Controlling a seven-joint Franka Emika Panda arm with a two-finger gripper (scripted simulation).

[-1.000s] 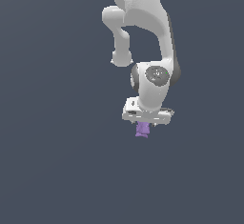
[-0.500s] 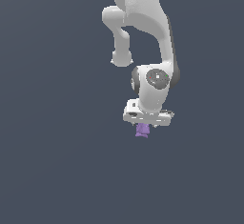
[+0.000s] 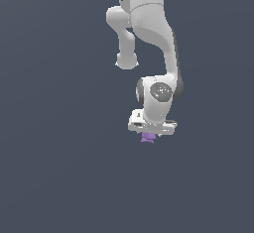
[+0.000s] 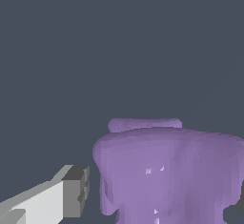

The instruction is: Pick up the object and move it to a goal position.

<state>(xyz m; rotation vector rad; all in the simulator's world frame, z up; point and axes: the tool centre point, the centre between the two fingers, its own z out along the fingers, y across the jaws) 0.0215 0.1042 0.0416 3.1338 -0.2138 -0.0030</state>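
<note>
The tiny purple lumpy object (image 3: 147, 138) sits right under the white gripper (image 3: 149, 135), which points straight down from the arm; only the object's lower part shows below the hand in the exterior view. In the wrist view the object (image 4: 167, 170) looms large between the fingers. One grey-tipped finger (image 4: 75, 190) stands beside it with a thin gap. The other finger barely shows at the picture's edge. The jaws are open around the object.
The white arm (image 3: 149, 24) rises from the gripper toward the top of the exterior view. A plain dark grey-blue surface (image 3: 59, 167) fills everything else. No other objects or goal marker show.
The gripper has come down a little over the object, covering more of it. The object has stayed where it was.
</note>
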